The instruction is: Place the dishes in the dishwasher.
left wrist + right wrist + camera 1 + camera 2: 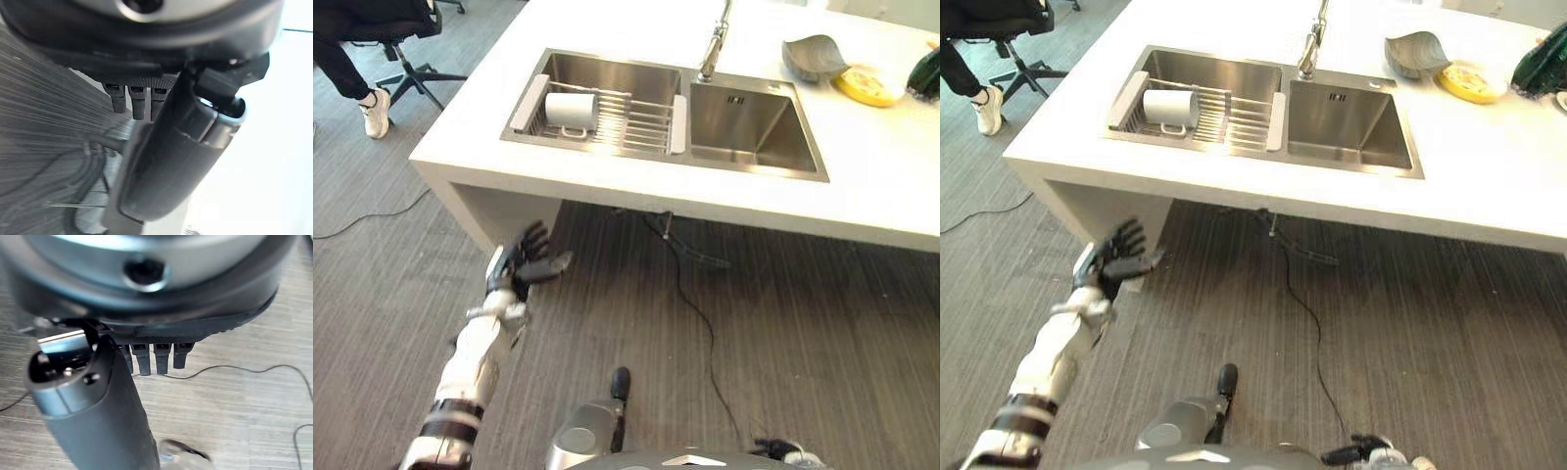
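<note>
Dark left hand (521, 266) raised over the floor, fingers spread, empty; right hand (146, 357) low, fingers straight, holding nothing.
White mug (570, 109) lies on its side on the wire rack (636, 127) in the left sink basin (607, 73), table (862, 176) ahead; grey bowl (813, 56) and yellow plate (865, 86) far right.

You are at a mock kitchen set in an office or lab: a white tabletop (862, 186) holds a steel double sink (754, 127) with faucet (713, 49) and dish rack (626, 122), while an office chair (396, 39) stands on grey carpet (391, 284)
</note>
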Controlling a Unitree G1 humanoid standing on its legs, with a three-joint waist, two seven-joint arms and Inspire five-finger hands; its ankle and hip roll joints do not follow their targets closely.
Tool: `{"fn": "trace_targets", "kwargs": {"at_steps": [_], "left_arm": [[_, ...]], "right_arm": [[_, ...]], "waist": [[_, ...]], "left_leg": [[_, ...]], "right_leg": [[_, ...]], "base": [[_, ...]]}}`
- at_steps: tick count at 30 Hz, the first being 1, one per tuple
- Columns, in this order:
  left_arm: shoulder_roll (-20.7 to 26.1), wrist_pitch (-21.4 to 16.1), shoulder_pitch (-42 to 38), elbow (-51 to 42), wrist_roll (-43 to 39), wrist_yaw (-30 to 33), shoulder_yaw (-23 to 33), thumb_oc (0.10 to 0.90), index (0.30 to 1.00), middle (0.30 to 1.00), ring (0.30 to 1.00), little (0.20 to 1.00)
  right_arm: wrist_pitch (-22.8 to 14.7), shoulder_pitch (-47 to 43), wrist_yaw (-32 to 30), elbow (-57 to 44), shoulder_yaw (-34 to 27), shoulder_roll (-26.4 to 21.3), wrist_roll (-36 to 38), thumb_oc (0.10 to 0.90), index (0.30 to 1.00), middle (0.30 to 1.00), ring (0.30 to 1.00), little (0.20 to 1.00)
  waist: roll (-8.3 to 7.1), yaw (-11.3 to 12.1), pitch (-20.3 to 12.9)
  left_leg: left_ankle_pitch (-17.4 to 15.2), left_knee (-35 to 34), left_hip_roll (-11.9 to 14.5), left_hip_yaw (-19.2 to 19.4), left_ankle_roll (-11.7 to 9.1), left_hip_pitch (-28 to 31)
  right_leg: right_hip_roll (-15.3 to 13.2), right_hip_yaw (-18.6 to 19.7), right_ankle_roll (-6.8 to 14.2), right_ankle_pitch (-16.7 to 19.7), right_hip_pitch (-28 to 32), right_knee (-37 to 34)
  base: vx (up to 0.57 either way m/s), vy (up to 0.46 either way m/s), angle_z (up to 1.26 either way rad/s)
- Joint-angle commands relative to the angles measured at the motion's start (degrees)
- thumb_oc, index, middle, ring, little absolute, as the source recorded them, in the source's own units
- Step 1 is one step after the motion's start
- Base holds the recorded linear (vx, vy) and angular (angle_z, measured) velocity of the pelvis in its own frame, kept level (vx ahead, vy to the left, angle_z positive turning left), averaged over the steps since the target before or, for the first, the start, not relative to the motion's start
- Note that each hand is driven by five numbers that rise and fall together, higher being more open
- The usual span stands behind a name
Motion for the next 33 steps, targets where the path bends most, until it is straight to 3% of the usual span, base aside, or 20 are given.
{"fn": "trace_targets", "kwargs": {"at_steps": [1, 2, 4, 5, 6, 7, 8, 10, 15, 24, 27, 28, 29, 30, 31, 33], "left_arm": [[3.8, -5.9, 0.3, -10.4, 3.7, -0.4, 4.5, 0.800, 0.900, 0.900, 0.900, 0.900], [4.0, -5.9, 0.4, -11.3, 4.2, -0.4, 4.6, 0.800, 0.900, 0.900, 0.900, 0.900], [4.0, -6.0, 0.6, -12.3, 4.6, -0.3, 5.0, 0.800, 0.900, 0.900, 0.900, 0.900], [4.2, -6.8, 0.5, -14.7, 4.9, -0.2, 5.7, 0.800, 0.900, 0.900, 0.900, 0.900], [4.3, -7.1, 0.7, -15.4, 5.0, -0.2, 5.9, 0.800, 0.900, 0.900, 0.900, 0.900], [4.3, -7.1, 0.7, -15.4, 5.0, -0.2, 5.9, 0.800, 0.900, 0.900, 0.900, 0.900], [4.2, -7.3, 1.0, -14.7, 5.7, 0.4, 5.9, 0.800, 0.900, 0.900, 0.900, 0.900], [3.4, -7.9, 0.8, -17.2, 6.7, -0.2, 5.4, 0.800, 0.900, 0.900, 0.900, 0.900], [1.8, -8.0, 1.7, -17.9, 7.9, -0.7, 6.2, 0.800, 0.900, 0.900, 0.900, 0.900], [2.3, -8.1, 2.2, -17.9, 11.7, 2.8, 10.3, 0.800, 0.900, 0.900, 0.900, 0.900], [2.7, -8.7, 1.6, -19.3, 14.7, 4.8, 11.7, 0.800, 0.900, 0.900, 0.900, 0.900], [2.9, -8.9, 1.3, -20.1, 16.2, 5.5, 12.3, 0.800, 0.900, 0.900, 0.900, 0.900], [3.6, -8.9, 1.1, -22.0, 20.2, 6.9, 13.6, 0.800, 0.900, 0.900, 0.900, 0.900], [3.5, -8.9, 1.1, -22.2, 20.3, 7.0, 13.6, 0.800, 0.900, 0.900, 0.900, 0.900], [3.8, -9.4, 0.6, -23.7, 23.9, 9.1, 14.6, 0.800, 0.900, 0.900, 0.900, 0.900], [3.9, -9.7, 0.3, -24.5, 24.9, 9.7, 14.5, 0.800, 0.900, 0.900, 0.900, 0.900]], "right_arm": [[-0.3, -0.3, 0.0, -1.1, -2.0, -4.5, -0.1, 0.800, 0.900, 0.900, 0.900, 0.900], [-0.4, -0.3, 0.2, -1.4, -1.9, -4.5, -0.1, 0.800, 0.900, 0.900, 0.900, 0.900], [-0.5, -0.1, 0.4, -1.8, -1.8, -4.4, 0.0, 0.800, 0.900, 0.900, 0.900, 0.900], [-0.7, -0.2, 0.5, -2.7, -1.6, -4.3, 0.4, 0.800, 0.900, 0.900, 0.900, 0.900], [-0.9, -0.3, 0.5, -3.0, -1.6, -4.5, 0.6, 0.800, 0.900, 0.900, 0.900, 0.900], [-0.9, -0.3, 0.5, -3.0, -1.6, -4.5, 0.6, 0.800, 0.900, 0.900, 0.900, 0.900], [-0.9, -0.3, 0.2, -2.9, -0.8, -5.0, 0.5, 0.800, 0.900, 0.900, 0.900, 0.900], [-0.7, -0.3, 0.4, -2.8, -0.4, -4.5, 0.4, 0.800, 0.900, 0.900, 0.900, 0.900], [-1.0, 0.7, 0.8, -2.2, -0.5, -5.1, 0.1, 0.800, 0.900, 0.900, 0.900, 0.900], [-1.4, 1.2, 0.4, -3.6, -0.4, -5.4, 1.6, 0.800, 0.900, 0.900, 0.900, 0.900], [-1.7, 1.6, -0.3, -4.4, -0.5, -5.1, 2.5, 0.800, 0.900, 0.900, 0.900, 0.900], [-2.0, 2.0, -0.4, -4.9, -0.8, -5.1, 2.8, 0.800, 0.900, 0.900, 0.900, 0.900], [-2.1, 2.4, -0.8, -5.6, -1.1, -5.4, 3.2, 0.800, 0.900, 0.900, 0.900, 0.900], [-2.1, 2.3, -0.8, -5.6, -1.1, -5.4, 3.2, 0.800, 0.900, 0.900, 0.900, 0.900], [-2.4, 2.1, -2.0, -5.6, -1.5, -5.9, 3.8, 0.800, 0.900, 0.900, 0.900, 0.900], [-2.5, 2.3, -2.6, -5.3, -2.1, -6.0, 4.4, 0.800, 0.900, 0.900, 0.900, 0.900]], "waist": [[3.62, 1.1, -0.2], [4.56, 0.9, -0.2], [4.97, 0.4, -0.2], [4.95, -0.3, -0.1], [4.55, -0.9, 0.1], [4.55, -0.9, 0.1], [4.23, -1.4, 0.5], [2.80, -0.8, 0.3], [2.94, -1.0, -1.4], [3.80, -0.7, -1.9], [3.95, -0.8, -1.2], [3.84, -0.8, -0.8], [3.87, -1.4, 0.5], [3.94, -1.4, 0.5], [4.10, -1.3, 1.6], [4.16, -1.5, 1.6]], "left_leg": [[-8.5, 5.6, 4.2, -1.1, -7.1, -0.6], [-8.6, 4.8, 4.8, -1.6, -6.8, 0.6], [-8.9, 3.5, 4.9, -2.2, -6.9, 2.3], [-9.5, 2.1, 4.9, -3.6, -8.0, 4.2], [-9.7, 1.9, 4.5, -4.5, -8.4, 4.8], [-9.7, 1.9, 4.5, -4.5, -8.4, 4.8], [-10.6, 1.7, 4.2, -5.6, -9.0, 6.2], [-10.6, 1.1, 3.5, -5.8, -10.0, 6.1], [-10.5, -0.1, 4.2, -8.0, -11.8, 7.0], [-9.9, -0.3, 5.7, -11.5, -14.4, 7.8], [-10.6, 3.3, 6.1, -12.8, -15.5, 5.9], [-10.9, 5.8, 5.9, -12.4, -15.8, 5.0], [-10.4, 13.6, 5.7, -9.3, -16.3, 1.2], [-10.7, 14.4, 5.7, -9.3, -16.3, 0.8], [-8.2, 20.2, 7.3, -5.8, -16.4, -3.5], [-7.8, 20.2, 8.8, -5.1, -16.5, -4.5]], "right_leg": [[-0.1, 0.2, 4.2, 17.5, -6.4, 10.3], [-0.5, -0.4, 4.0, 17.9, -8.3, 12.5], [-2.1, -1.4, 3.5, 16.9, -9.9, 11.6], [-4.2, -2.8, 1.6, 12.3, -10.0, 1.2], [-4.3, -1.1, 1.3, 12.5, -11.2, -4.0], [-4.3, -1.1, 1.3, 12.5, -11.2, -4.0], [-3.2, 0.8, 1.3, 12.9, -10.6, -10.5], [-3.3, 1.0, 1.9, 14.7, -7.6, -17.0], [-2.2, 0.1, 1.0, 15.6, -3.2, -22.9], [-0.7, -3.0, -0.8, 13.7, 0.0, -24.3], [-0.5, -4.5, -1.7, 12.0, -0.3, -22.7], [-0.7, -4.8, -2.0, 11.7, -0.2, -22.3], [-0.9, -5.9, -2.8, 10.9, 0.4, -21.4], [-0.9, -5.9, -2.8, 10.9, 0.3, -21.4], [-1.1, -6.8, -3.2, 10.5, 1.5, -21.4], [-1.1, -6.9, -2.9, 10.4, 2.1, -21.8]], "base": [[0.12, 0.115, 0.17], [0.12, 0.111, 0.36], [0.19, -0.032, 0.46], [0.30, -0.151, 0.23], [0.23, -0.155, 0.17], [0.17, -0.111, 0.26], [0.13, -0.111, 0.48], [0.13, -0.194, 0.86], [0.09, -0.121, 0.52], [0.06, -0.101, 0.27], [0.00, -0.107, 0.24], [-0.04, -0.065, 0.45], [-0.04, -0.059, 0.51], [-0.04, -0.010, 0.48], [-0.01, 0.041, 0.54], [0.04, 0.074, 0.49]]}}
